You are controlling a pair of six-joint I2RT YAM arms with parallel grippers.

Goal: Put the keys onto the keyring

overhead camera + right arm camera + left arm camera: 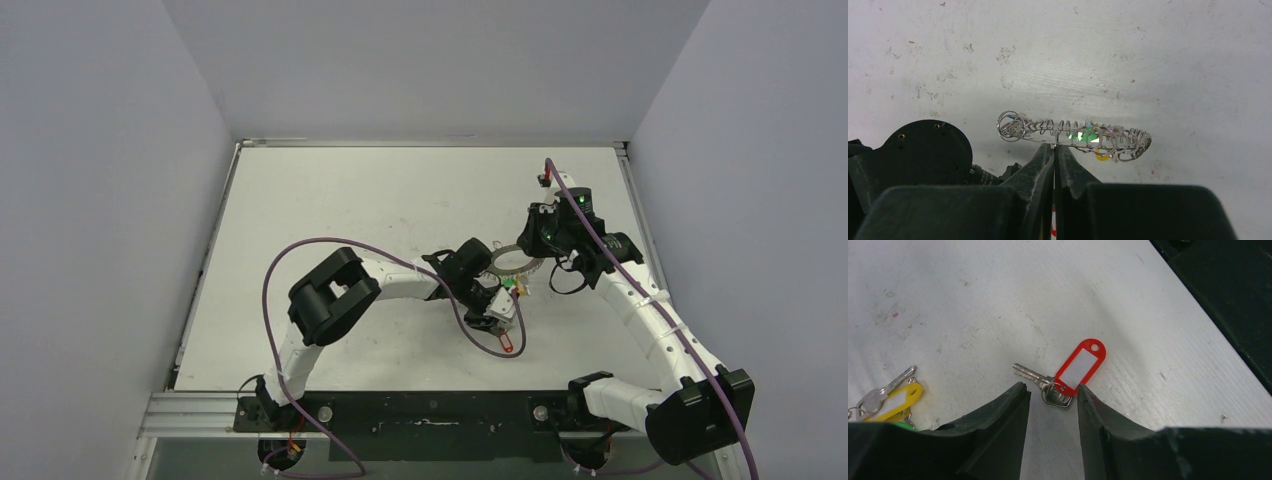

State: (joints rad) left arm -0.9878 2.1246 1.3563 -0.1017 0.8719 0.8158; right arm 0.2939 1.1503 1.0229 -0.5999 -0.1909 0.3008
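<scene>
A silver key (1029,374) with a red tag (1081,364) lies flat on the white table, its small split ring (1058,395) just ahead of my left gripper's fingertips. My left gripper (1051,390) is open, with nothing between its fingers. From above, the red tag (508,343) shows just in front of the left gripper (497,312). The keyring (1073,135), a flat metal ring edged with wire loops, hangs edge-on above the table. My right gripper (1054,146) is shut on its near rim. In the top view the keyring (518,262) sits between both grippers.
A key with a yellow tag (898,399) lies left of the left gripper, with a bit of green tag (904,425) beside it. The black base rail (1228,295) runs along the table's near edge. A purple cable (300,250) loops over the left arm.
</scene>
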